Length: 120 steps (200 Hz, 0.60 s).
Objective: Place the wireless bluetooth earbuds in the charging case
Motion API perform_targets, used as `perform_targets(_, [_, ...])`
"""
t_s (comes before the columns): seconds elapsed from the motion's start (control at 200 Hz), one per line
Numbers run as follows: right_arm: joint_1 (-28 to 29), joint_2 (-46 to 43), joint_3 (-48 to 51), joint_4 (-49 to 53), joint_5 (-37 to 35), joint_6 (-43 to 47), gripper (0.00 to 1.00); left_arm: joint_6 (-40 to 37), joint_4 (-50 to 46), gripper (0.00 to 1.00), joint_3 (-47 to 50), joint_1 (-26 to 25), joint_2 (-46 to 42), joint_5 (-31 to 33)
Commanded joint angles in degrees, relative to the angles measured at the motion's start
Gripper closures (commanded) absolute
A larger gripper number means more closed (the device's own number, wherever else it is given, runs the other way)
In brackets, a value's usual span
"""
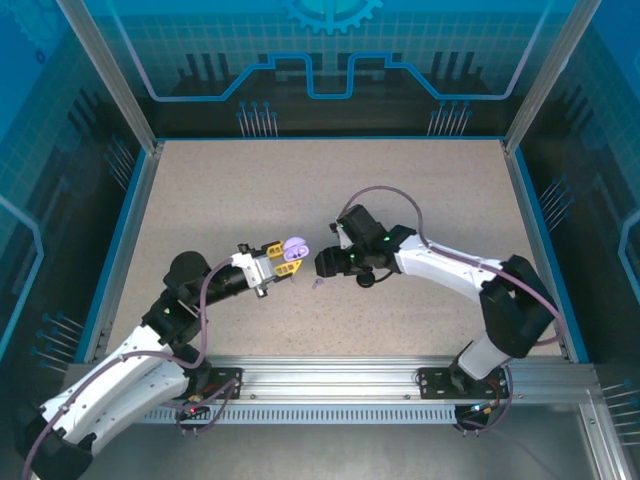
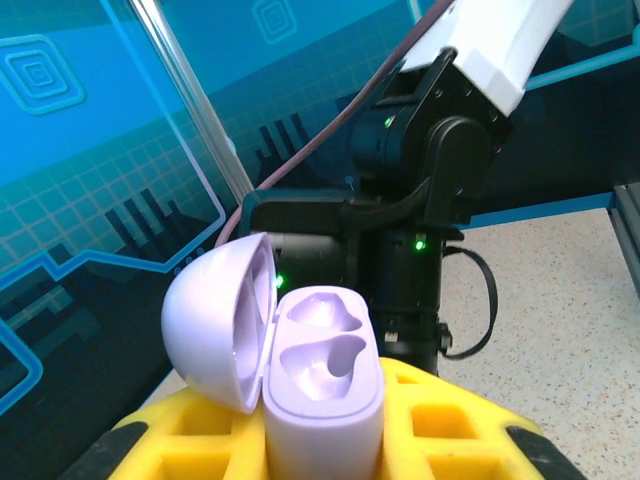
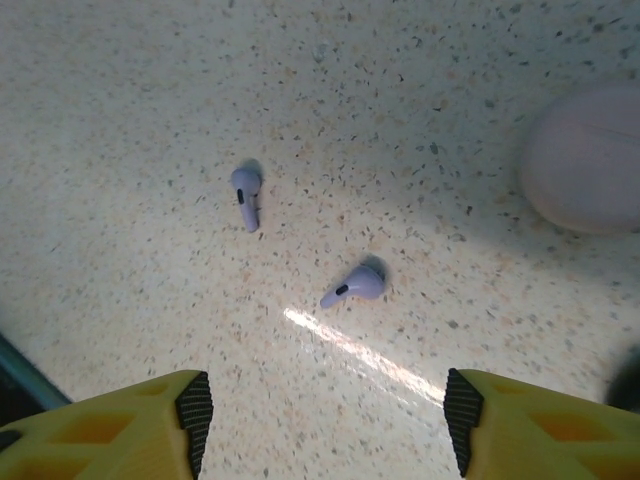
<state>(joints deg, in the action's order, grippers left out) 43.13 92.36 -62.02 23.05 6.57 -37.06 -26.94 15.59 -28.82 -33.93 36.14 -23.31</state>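
My left gripper (image 1: pixel 277 262) is shut on the lilac charging case (image 2: pixel 322 375) and holds it upright above the table. Its lid (image 2: pixel 215 320) is swung open to the back, and both moulded sockets are empty. The case (image 1: pixel 292 250) hangs just left of my right gripper (image 1: pixel 322 266). Two lilac-purple earbuds lie on the speckled table below the right gripper (image 3: pixel 325 420): one (image 3: pixel 246 195) further off to the left, one (image 3: pixel 355 284) nearer, ahead of the jaws. The yellow fingers (image 3: pixel 150 425) stand open, with nothing between the pads.
The right arm's black wrist (image 2: pixel 420 190) stands close to the right of the held case. A rounded lilac shape (image 3: pixel 585 160) sits at the right edge of the right wrist view. Aluminium posts and blue walls fence the table (image 1: pixel 200 200), with a rail along the near edge.
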Motion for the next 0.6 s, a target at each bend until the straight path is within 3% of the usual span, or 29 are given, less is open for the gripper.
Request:
perform_targets(0.0, [2.1,4.6,-4.1,1.0,-3.3,-3.0,0.36,1.1,-1.1,1.00,1.7,-0.4,-2.5,1.7])
perform_targets(0.325, [6.2,16.6,-12.5,6.3,-10.7,-0.8,0.33,1.3,-2.1,1.00,1.4,-0.4,-3.4,1.5])
perform_targets(0.595, [7.5,20.9,-15.4,10.5,-14.0,1.1,0.33,1.4,-2.2,1.00,1.4,-0.4,-3.5,1.4])
